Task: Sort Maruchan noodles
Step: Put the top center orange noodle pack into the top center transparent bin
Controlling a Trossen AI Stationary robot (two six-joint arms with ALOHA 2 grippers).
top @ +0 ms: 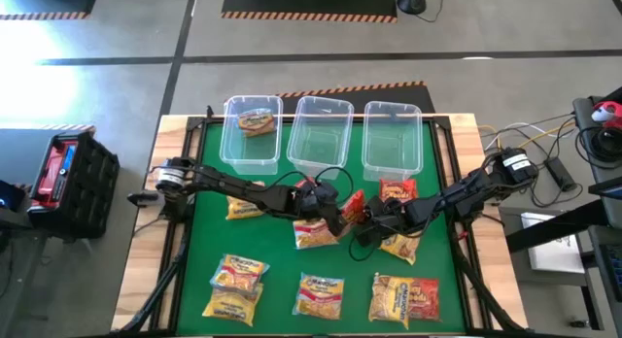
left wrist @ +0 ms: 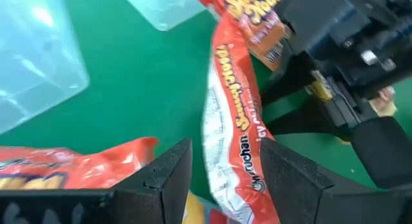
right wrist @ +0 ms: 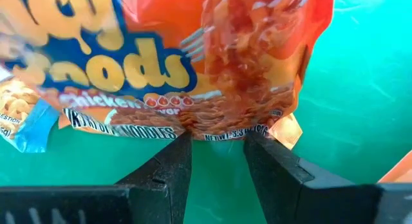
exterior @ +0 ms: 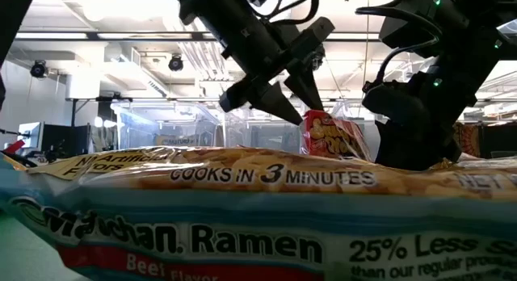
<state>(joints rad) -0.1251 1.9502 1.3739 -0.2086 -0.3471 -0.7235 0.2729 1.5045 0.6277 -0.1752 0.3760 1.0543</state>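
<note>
A red-orange Maruchan noodles packet (top: 352, 205) stands on edge at the middle of the green mat, between my two grippers. My left gripper (top: 340, 210) reaches in from the left, and its fingers (left wrist: 170, 176) sit on either side of the packet (left wrist: 232, 102), not yet shut on it. My right gripper (top: 368, 221) comes from the right and is shut on the seam along the packet's (right wrist: 212, 63) edge. In the low view the packet (exterior: 333, 136) is upright between both dark grippers. Several other packets (top: 316, 234) lie flat on the mat.
Three clear bins stand along the mat's far edge: the left bin (top: 231, 149) holds one packet, then the middle bin (top: 321, 158) and right bin (top: 391, 163). Packets lie along the front edge (top: 236, 275) (top: 319, 295) (top: 403, 297), beside the right gripper (top: 397, 189) and under the left arm (top: 241, 208).
</note>
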